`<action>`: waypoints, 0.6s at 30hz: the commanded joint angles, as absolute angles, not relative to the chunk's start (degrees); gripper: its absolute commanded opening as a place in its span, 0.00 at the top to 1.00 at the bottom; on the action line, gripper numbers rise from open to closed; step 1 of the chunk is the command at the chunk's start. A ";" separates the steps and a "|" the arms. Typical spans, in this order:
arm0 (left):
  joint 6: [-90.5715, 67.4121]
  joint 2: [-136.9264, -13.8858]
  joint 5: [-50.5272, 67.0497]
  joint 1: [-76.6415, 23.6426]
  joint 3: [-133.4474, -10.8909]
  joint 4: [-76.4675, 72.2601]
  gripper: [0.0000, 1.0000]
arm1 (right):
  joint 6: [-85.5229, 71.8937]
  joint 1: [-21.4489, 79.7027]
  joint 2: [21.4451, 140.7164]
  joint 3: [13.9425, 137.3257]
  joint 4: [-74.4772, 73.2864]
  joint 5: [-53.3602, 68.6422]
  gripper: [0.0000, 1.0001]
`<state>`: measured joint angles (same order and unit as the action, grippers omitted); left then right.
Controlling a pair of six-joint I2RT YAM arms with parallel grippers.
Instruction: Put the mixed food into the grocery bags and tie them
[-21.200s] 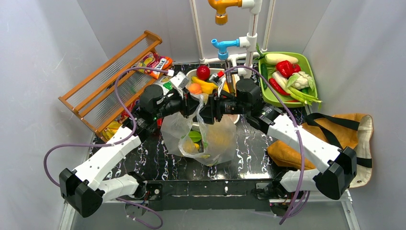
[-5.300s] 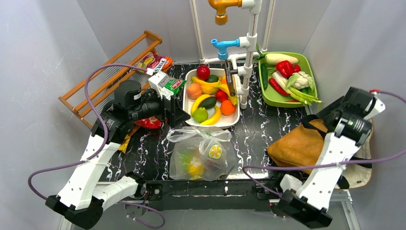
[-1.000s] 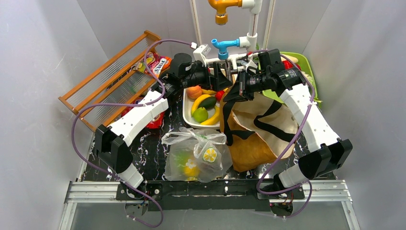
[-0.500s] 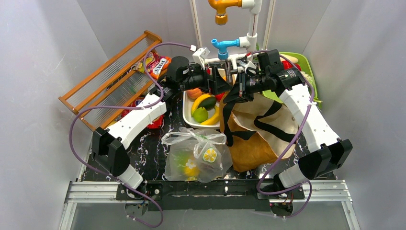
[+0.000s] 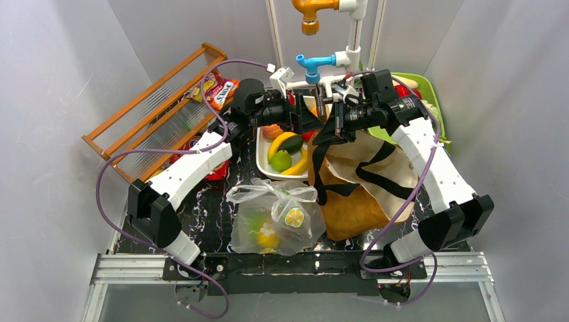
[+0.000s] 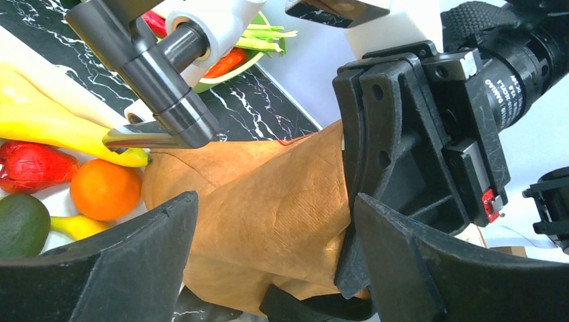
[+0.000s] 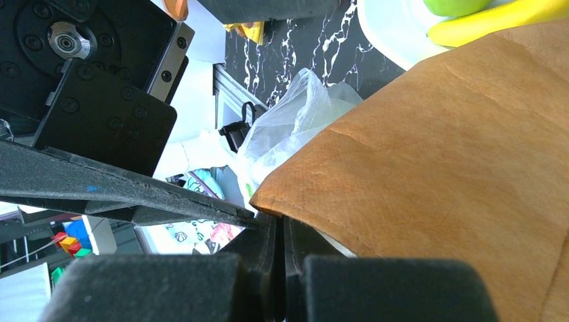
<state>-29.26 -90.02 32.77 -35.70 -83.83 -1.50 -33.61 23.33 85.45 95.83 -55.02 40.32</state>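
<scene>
Room is tight at the back. The left gripper (image 6: 272, 221), jaws wide apart, faces the right gripper (image 5: 333, 124) just beside it. The tan tote (image 5: 366, 194) hanging from the right gripper fills the gap between them. The pipe stand's (image 5: 349, 60) grey spout (image 6: 161, 74) crowds the white tray (image 5: 263, 151). The clear bag (image 5: 275, 215) blocks the front centre, and bare tabletop (image 5: 215, 215) lies open to its left, near the wooden rack (image 5: 154, 107).

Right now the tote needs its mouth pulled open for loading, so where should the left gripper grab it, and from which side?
Pinch the tan tote's raised rim next to where the right gripper clamps it, coming in from the white fruit tray's side. That upright fabric edge stands between the open left gripper's fingers, so closing there looks easiest.
</scene>
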 commanded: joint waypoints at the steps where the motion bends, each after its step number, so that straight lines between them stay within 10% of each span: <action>1: -29.79 -88.12 39.50 -36.63 -84.43 -0.85 0.18 | -32.84 23.55 85.72 97.25 -53.98 41.08 0.99; 11: -33.15 -89.48 43.02 -36.71 -84.05 -3.49 0.97 | -32.51 23.55 85.78 97.46 -54.05 41.27 0.99; 16: -32.46 -88.60 43.42 -36.71 -83.01 -4.12 1.00 | -31.94 23.62 85.64 97.77 -54.41 41.14 0.98; 18: -31.96 -88.60 43.34 -36.72 -83.38 -3.30 1.00 | -31.48 23.63 85.72 98.45 -55.18 41.07 0.81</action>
<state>-32.56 -90.15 40.73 -36.53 -83.66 -3.79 -32.80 23.38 85.62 95.85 -55.31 40.53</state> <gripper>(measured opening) 0.026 0.051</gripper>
